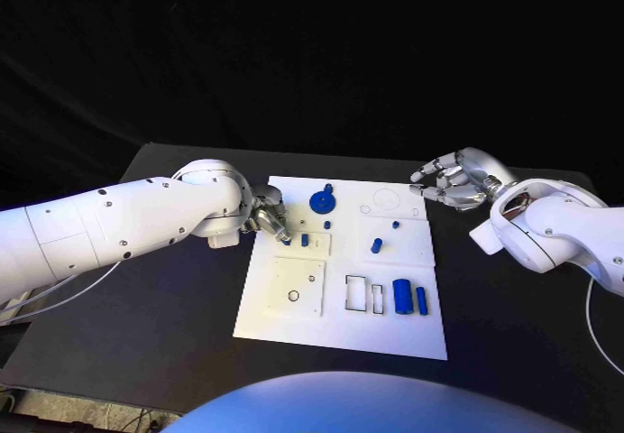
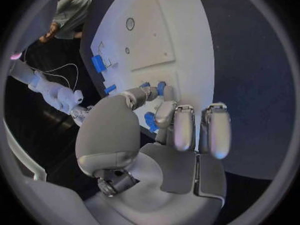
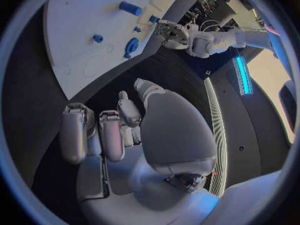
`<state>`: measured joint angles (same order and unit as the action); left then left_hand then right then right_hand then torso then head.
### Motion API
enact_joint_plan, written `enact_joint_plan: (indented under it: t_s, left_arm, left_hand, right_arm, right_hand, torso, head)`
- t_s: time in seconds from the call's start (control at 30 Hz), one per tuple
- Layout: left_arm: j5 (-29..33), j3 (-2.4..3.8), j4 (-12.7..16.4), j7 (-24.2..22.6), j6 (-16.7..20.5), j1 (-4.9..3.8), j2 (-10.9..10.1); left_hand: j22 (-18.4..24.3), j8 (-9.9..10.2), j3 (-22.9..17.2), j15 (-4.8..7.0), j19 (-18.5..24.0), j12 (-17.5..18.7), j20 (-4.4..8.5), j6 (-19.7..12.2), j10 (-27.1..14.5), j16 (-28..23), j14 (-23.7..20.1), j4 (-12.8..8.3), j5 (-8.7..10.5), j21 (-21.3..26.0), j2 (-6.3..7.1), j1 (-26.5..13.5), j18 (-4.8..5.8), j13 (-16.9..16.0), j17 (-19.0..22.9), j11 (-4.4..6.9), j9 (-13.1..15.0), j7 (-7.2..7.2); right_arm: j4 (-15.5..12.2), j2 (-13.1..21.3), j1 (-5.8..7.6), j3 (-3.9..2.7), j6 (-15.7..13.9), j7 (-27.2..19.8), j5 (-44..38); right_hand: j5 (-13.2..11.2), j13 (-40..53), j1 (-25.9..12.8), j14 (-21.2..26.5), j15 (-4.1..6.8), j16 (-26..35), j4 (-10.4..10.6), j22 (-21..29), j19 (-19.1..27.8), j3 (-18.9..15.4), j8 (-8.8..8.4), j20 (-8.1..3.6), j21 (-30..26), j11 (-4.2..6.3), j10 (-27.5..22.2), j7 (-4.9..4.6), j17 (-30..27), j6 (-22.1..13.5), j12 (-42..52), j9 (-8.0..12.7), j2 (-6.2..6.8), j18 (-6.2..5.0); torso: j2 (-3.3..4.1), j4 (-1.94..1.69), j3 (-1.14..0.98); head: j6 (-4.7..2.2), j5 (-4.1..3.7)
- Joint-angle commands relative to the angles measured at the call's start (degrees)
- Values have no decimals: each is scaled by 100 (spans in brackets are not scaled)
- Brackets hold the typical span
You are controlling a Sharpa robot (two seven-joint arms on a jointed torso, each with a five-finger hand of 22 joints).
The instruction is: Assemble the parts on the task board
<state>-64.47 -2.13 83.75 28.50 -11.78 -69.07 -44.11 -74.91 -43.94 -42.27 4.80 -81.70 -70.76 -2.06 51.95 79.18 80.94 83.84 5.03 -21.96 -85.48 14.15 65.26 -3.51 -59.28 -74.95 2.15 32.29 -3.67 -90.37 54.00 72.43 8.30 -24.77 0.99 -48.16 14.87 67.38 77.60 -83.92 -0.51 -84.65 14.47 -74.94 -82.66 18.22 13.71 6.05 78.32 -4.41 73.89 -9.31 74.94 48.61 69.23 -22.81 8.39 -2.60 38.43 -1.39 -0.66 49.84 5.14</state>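
Black desk (image 1: pixel 156 325) carries the white board (image 1: pixel 341 338) at its middle, against a dark backdrop. Step in hand, as judged: the left hand (image 1: pixel 267 219) is working a small blue part (image 2: pixel 150 121) at the board's left edge, either picking it up or seating it; which of the two cannot be told. In the head view that hand sits over the board's left edge with fingers (image 2: pixel 176 126) curled close together, and a blue piece shows just beside them. The left wrist view adds what the head view hides: the thumb and a finger close around the blue part, touching it, with a second small blue piece (image 2: pixel 160 88) at the fingertips near the board. The right hand (image 1: pixel 455 180) hovers off the board's far right corner, clear of it, fingers curled inward with nothing seen in them; the right wrist view confirms an empty palm and shows the board from its far side. Other parts rest on the board: a round piece with a stem (image 1: pixel 323 198) near its far edge, a small peg (image 1: pixel 376 244) at its middle, two cylinders (image 1: pixel 402 295) by the slots toward its near right. Next move likely calls for fine alignment of the pinched part over its recess, with a steady, light hold.
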Motion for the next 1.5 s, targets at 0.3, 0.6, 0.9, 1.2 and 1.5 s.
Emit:
enact_joint_plan:
  t_s: [0.3, 0.6, 0.9, 1.2, 1.5]
  left_arm:
    - [124, -50, 69, -59, -239, 81, -5]
    - [102, -49, 50, -17, -117, 83, -1]
    - [103, -49, 7, 0, -9, 83, 40]
    - [210, -40, -24, 13, 131, 83, 23]
    - [550, -30, -31, -31, 370, 81, -65]
  left_hand:
    - [-462, 24, -455, 31, -28, -30, -4, 204, 41, -4, 258, -502, -21, -20, 13, 41, 94, -28, -5, 2, 1, 170]
    - [-486, 39, -480, 34, -47, -22, -2, 241, 55, -3, 259, -498, -53, -29, -40, 67, 100, -37, -8, 7, -15, 174]
    - [-485, 48, -495, 37, -47, -8, 1, 252, 53, -4, 259, -497, -52, -29, -69, 79, 99, -27, -6, 8, -22, 173]
    - [-477, 67, -497, 35, -42, 47, 2, 242, 23, -5, 259, -476, -24, -26, -91, 65, 97, 41, -4, 0, -33, 163]
    - [-225, 630, -732, -125, 155, 746, -33, -149, -462, -19, 245, -387, 21, 93, -305, 114, 36, 899, 17, -203, -267, -95]
  right_arm:
    - [0, -1, -3, 0, 29, -31, -53]
    - [-3, -1, -3, 0, 24, -31, -53]
    - [-8, -2, -3, 0, 21, -30, -53]
    - [-4, 0, -3, 0, 21, -28, -53]
    - [6, 4, -4, 0, 25, -29, -53]
  right_hand:
    - [26, -8, -53, -325, 41, 20, 6, -683, 41, 34, 29, 14, -37, 3, -52, -11, 292, -31, -29, -9, -4, -60]
    - [26, -8, -53, -325, 41, 20, 6, -683, 41, 34, 29, 14, -37, 3, -52, -11, 292, -31, -29, -9, -4, -60]
    - [26, -8, -53, -325, 41, 20, 6, -683, 41, 34, 29, 14, -37, 3, -52, -11, 292, -31, -29, -9, -4, -60]
    - [26, -8, -53, -325, 41, 20, 6, -683, 41, 34, 29, 14, -37, 3, -52, -11, 292, -31, -29, -9, -4, -60]
    - [26, -8, -53, -325, 41, 20, 6, -683, 41, 34, 29, 14, -37, 3, -52, -11, 292, -31, -29, -9, -4, -60]
  torso:
    - [4, 7, 0]
    - [5, 5, -1]
    - [5, 9, -1]
    - [4, 7, -3]
    - [1, 4, 2]
  head:
    - [3, 17]
    - [-3, 20]
    - [-12, 13]
    - [-2, 0]
    - [3, -2]
